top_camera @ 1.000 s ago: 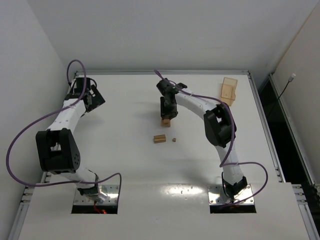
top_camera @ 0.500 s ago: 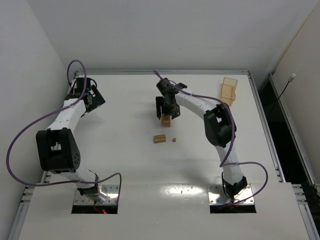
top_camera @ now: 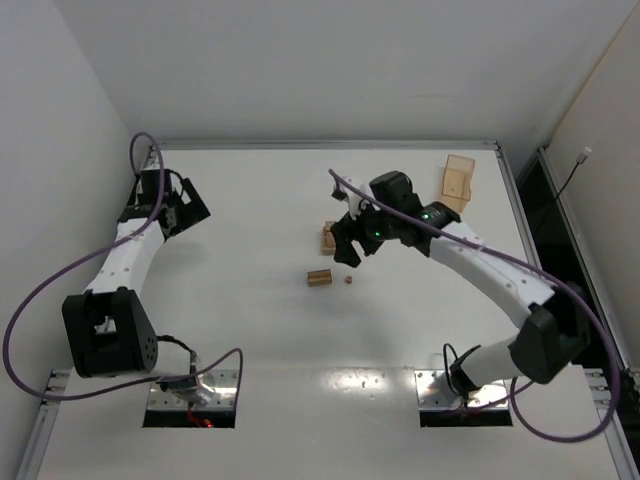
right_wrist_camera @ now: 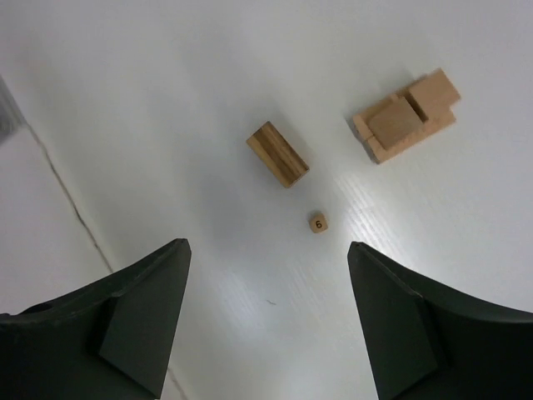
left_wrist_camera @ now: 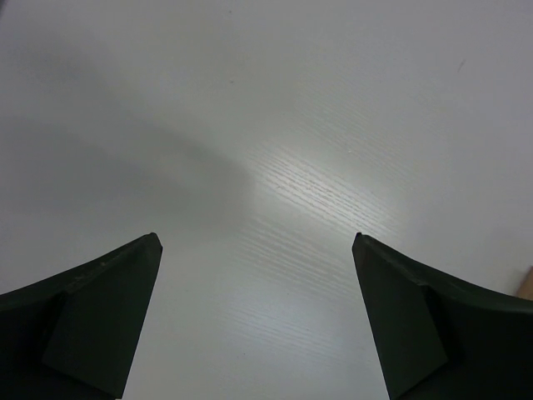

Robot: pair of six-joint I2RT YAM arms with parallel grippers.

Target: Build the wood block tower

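Observation:
A low stack of light wood blocks [top_camera: 328, 237] stands mid-table; in the right wrist view [right_wrist_camera: 406, 117] it is at the upper right. A short striped wood bar [top_camera: 319, 278] lies in front of it and also shows in the right wrist view [right_wrist_camera: 278, 154]. A tiny wood die [top_camera: 348, 281], marked 6 [right_wrist_camera: 317, 223], lies beside the bar. My right gripper [top_camera: 347, 243] is open and empty, just right of the stack and above the table [right_wrist_camera: 266, 244]. My left gripper [top_camera: 190, 208] is open and empty at the far left, over bare table [left_wrist_camera: 255, 237].
A translucent amber box [top_camera: 458, 183] stands at the back right of the table. The table's raised back edge [top_camera: 330, 145] runs behind the blocks. A wall is close on the left.
My right gripper has opened, let go at the stack and drawn back toward the near right. The stack stays standing. The left arm has shifted slightly left.

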